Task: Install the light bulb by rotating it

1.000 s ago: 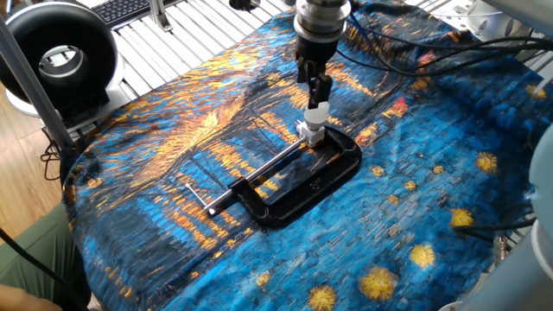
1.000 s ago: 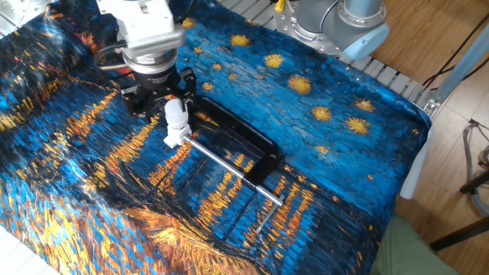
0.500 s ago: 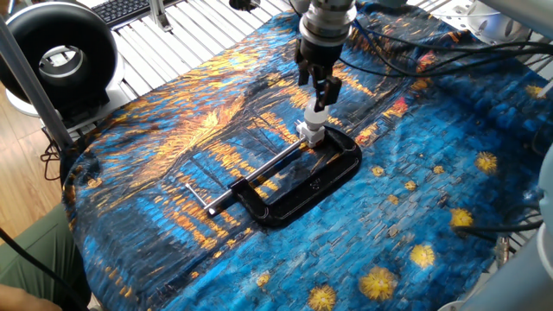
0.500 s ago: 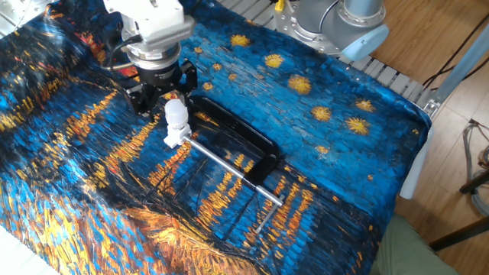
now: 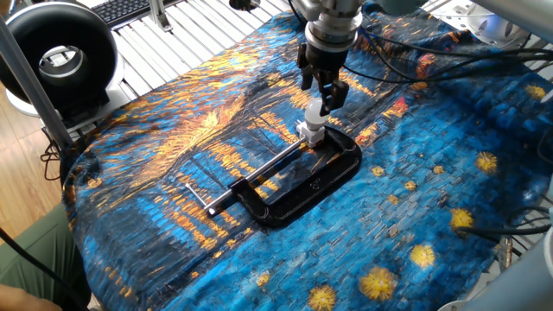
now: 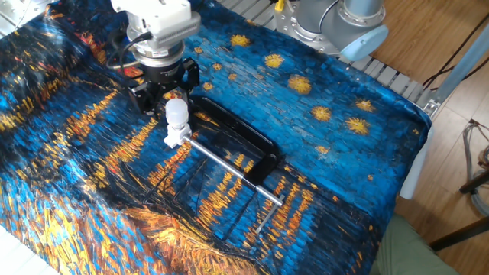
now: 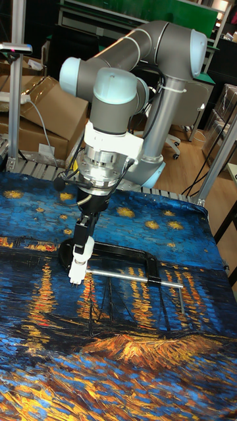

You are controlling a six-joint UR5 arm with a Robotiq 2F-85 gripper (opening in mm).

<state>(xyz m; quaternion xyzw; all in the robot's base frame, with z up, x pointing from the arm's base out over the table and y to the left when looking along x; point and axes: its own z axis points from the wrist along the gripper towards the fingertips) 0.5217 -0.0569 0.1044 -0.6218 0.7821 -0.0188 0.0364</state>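
Observation:
The light bulb [image 5: 317, 111] [image 6: 177, 113] [image 7: 85, 249] is a small white globe standing upright on a white socket block [image 5: 311, 133] [image 6: 175, 138] [image 7: 76, 272]. A black C-clamp [image 5: 304, 183] [image 6: 243, 137] [image 7: 125, 252] lying flat on the cloth holds the block at the end of its silver screw rod [image 5: 263, 164] [image 6: 229, 164]. My gripper [image 5: 320, 97] [image 6: 171, 98] [image 7: 85, 238] comes down from above, and its black fingers sit near the bulb's upper part. It looks nearly wide open.
A blue and orange painted cloth [image 5: 173, 130] [image 6: 321, 92] covers the table. A black ring-shaped device [image 5: 60, 56] stands at the table's far left corner. Cables [image 5: 415, 43] run across the cloth behind the arm. The arm's base [image 6: 336, 23] stands at the table's back edge.
The gripper has turned about the bulb's axis. The wrist has shifted slightly sideways. Bulb, block and clamp stay in place.

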